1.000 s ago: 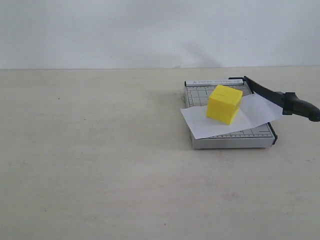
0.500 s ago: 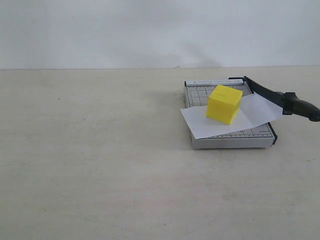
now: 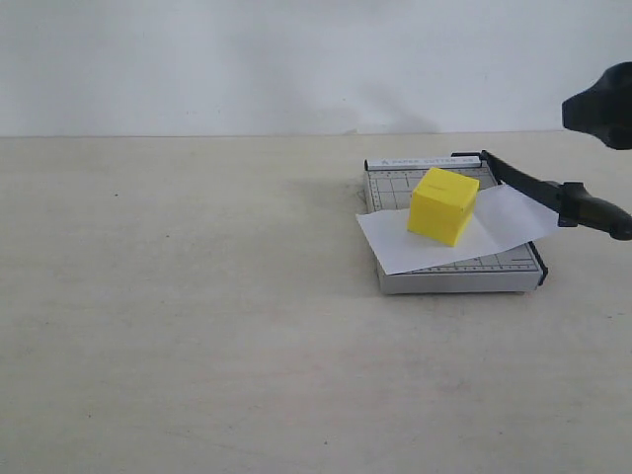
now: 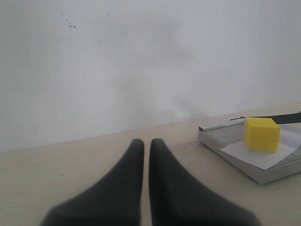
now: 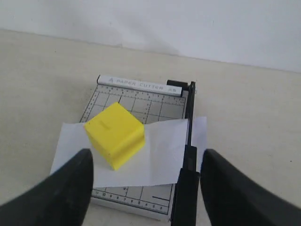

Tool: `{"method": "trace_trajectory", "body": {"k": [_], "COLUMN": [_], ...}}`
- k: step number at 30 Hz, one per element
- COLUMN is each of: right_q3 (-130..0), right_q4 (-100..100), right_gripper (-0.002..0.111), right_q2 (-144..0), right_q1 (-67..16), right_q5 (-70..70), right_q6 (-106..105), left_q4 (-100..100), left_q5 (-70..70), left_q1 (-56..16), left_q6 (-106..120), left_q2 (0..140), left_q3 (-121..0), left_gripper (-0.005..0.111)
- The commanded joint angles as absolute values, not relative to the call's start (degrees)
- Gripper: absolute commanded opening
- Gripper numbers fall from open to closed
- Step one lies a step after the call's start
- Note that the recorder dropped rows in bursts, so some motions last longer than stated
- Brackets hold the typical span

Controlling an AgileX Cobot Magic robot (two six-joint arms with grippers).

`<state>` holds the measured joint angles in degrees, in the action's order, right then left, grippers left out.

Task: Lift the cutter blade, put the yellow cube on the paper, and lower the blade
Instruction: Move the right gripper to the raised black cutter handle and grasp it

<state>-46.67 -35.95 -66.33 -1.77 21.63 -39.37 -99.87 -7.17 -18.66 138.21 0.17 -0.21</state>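
The yellow cube rests on the paper, which lies across the grey trimmer base. The cutter blade slants up from its hinge, with its thick handle past the base's right edge. A dark part of my right arm shows at the top right. In the right wrist view my right gripper is open above the base, the blade handle untouched between its fingers and the cube ahead. My left gripper is shut and empty, left of the base and the cube.
The trimmer stands on a wide beige tabletop, right of the middle. A white wall runs along the table's far edge, close behind the trimmer.
A dark part of my right arm has come into the exterior view at the top right. The cube, paper and blade have not moved.
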Motion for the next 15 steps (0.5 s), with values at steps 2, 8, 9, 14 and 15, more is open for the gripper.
{"method": "trace_trajectory", "body": {"k": [2, 8, 9, 14, 15], "right_q3": [-54.5, -56.7, -56.7, -56.7, -56.7], "right_q4": [-14.5, -8.4, -8.4, -8.4, -8.7], "right_gripper": [0.061, 0.061, 0.061, 0.061, 0.061], "right_q2": [-71.5, -72.0, -72.0, -73.9, -74.5], "right_q1": [-1.7, -1.7, -1.7, -1.7, -1.7], "right_q5": [30.8, 41.5, 42.3, 43.9, 44.2], "right_q6": [-19.0, -14.4, -14.1, -13.9, -13.9], "left_q4": [-99.9, -99.9, -99.9, -99.9, -99.9], "left_q5": [-7.5, -7.5, -7.5, -7.5, -7.5], "left_q1": [-18.5, -18.5, -18.5, -18.5, -18.5], "left_q6": [138.5, 138.5, 138.5, 138.5, 138.5], "left_q2": [0.0, 0.0, 0.0, 0.0, 0.0], "left_q3": [0.0, 0.0, 0.0, 0.0, 0.0], "left_gripper": [0.005, 0.005, 0.005, 0.005, 0.005]}}
